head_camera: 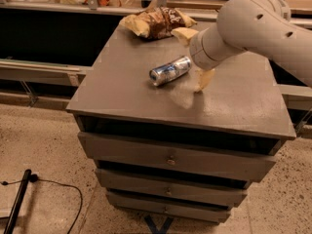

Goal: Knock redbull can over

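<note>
The redbull can, blue and silver, lies on its side near the middle of the grey cabinet top, its silver top pointing front-left. My gripper is just right of the can, at its far end. Its two pale fingers are spread apart, one behind the can and one in front of it, with nothing held. The thick white arm comes in from the upper right.
A brown-and-yellow snack bag lies at the back edge of the top. The cabinet has several drawers below. A black cable and rod lie on the speckled floor at the left. A shelf runs behind.
</note>
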